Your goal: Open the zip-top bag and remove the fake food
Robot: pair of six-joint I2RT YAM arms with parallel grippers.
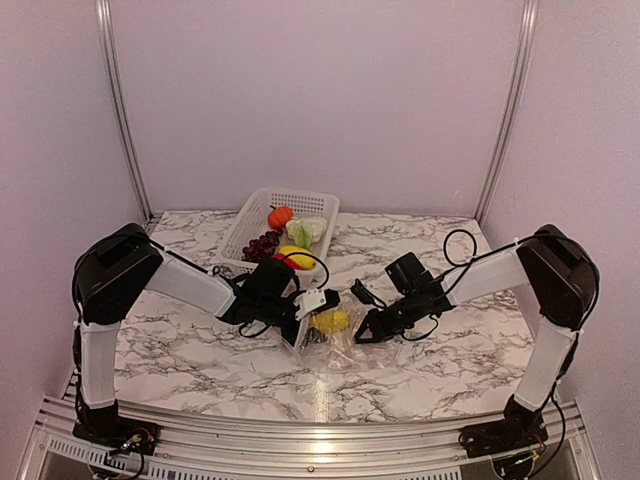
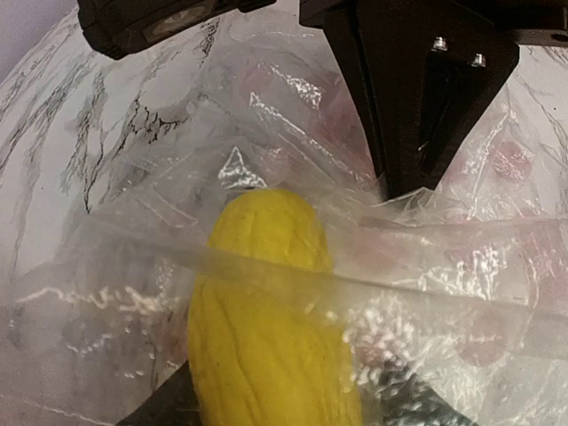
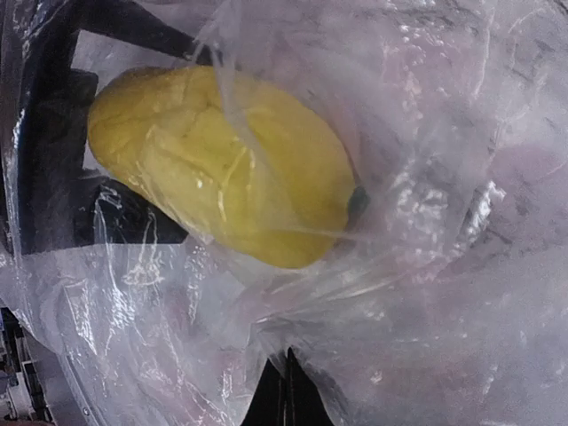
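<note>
The clear zip-top bag [image 1: 345, 345] lies crumpled on the marble table between my two grippers. A yellow fake-food piece [image 1: 331, 321] sits at its mouth. My left gripper [image 1: 320, 308] is closing on this yellow piece [image 2: 266, 337], with the bag's zip strip [image 2: 426, 288] lying across it. My right gripper [image 1: 366, 330] is shut on a fold of the bag [image 3: 373, 293], its fingers [image 2: 417, 124] just beyond the yellow piece [image 3: 222, 160]. The orange fruit [image 1: 280, 216], cabbage [image 1: 306, 231], grapes [image 1: 262, 245] and another yellow piece [image 1: 296, 257] lie in the white basket.
The white perforated basket [image 1: 300, 198] stands at the back centre, just behind the left gripper. Black cables [image 1: 455, 245] loop beside the right arm. Metal frame posts stand at the back corners, and a rail runs along the near edge.
</note>
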